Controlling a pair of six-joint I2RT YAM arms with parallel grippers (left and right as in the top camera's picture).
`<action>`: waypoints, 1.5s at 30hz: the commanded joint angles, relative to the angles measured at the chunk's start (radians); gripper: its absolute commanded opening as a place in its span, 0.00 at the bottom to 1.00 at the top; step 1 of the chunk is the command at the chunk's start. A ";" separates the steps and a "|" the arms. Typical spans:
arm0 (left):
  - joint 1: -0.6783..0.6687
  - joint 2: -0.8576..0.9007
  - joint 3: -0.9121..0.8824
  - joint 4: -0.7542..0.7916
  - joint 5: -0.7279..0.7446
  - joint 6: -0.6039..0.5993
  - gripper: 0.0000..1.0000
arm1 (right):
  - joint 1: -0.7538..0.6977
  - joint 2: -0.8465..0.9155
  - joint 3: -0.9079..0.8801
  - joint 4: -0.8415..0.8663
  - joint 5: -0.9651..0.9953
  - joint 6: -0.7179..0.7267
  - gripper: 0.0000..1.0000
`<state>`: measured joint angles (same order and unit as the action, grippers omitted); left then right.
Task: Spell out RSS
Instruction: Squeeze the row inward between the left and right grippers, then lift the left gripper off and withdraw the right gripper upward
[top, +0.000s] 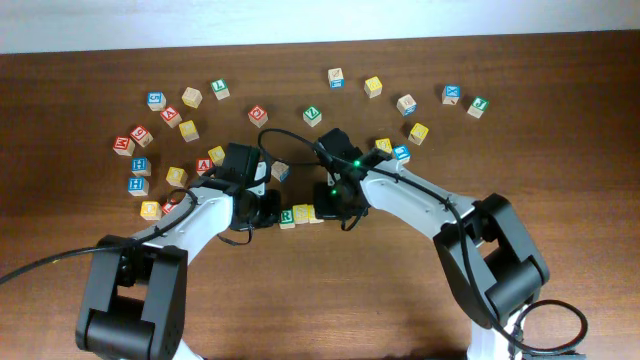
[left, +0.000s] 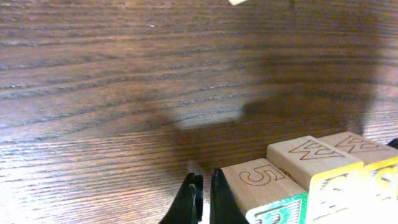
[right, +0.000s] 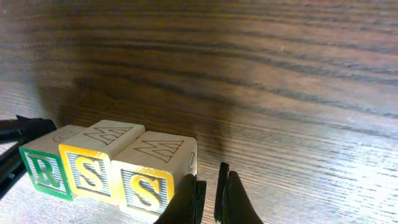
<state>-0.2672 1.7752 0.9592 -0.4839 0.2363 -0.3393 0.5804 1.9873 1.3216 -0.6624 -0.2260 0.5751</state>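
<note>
Three cubes stand side by side in a row on the wooden table, reading R, S, S in the right wrist view: the green R cube (right: 45, 171), the first yellow S cube (right: 93, 171) and the second yellow S cube (right: 146, 186). Overhead, the R cube (top: 287, 215) and first S cube (top: 302, 212) show between the grippers. My left gripper (left: 205, 199) is shut and empty, its finger against the R cube's (left: 267, 186) outer side. My right gripper (right: 211, 199) is shut and empty, against the second S cube's outer side.
Several other letter cubes lie scattered in an arc across the back of the table, from a blue one (top: 138, 184) at the left to a green one (top: 478, 106) at the right. A cube (top: 280, 171) lies just behind the left gripper.
</note>
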 joint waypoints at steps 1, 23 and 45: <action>-0.005 0.010 0.006 -0.019 0.030 0.019 0.00 | -0.019 0.016 -0.010 -0.002 -0.028 0.005 0.04; -0.002 -0.011 0.068 -0.132 0.038 -0.042 0.00 | -0.017 0.016 -0.010 -0.029 -0.070 0.037 0.04; 0.040 -0.063 0.090 -0.195 -0.084 -0.048 0.00 | -0.062 0.011 -0.007 -0.045 -0.043 0.032 0.04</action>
<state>-0.2577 1.7657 1.0252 -0.6666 0.2142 -0.3859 0.5556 1.9873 1.3212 -0.6952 -0.2787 0.6025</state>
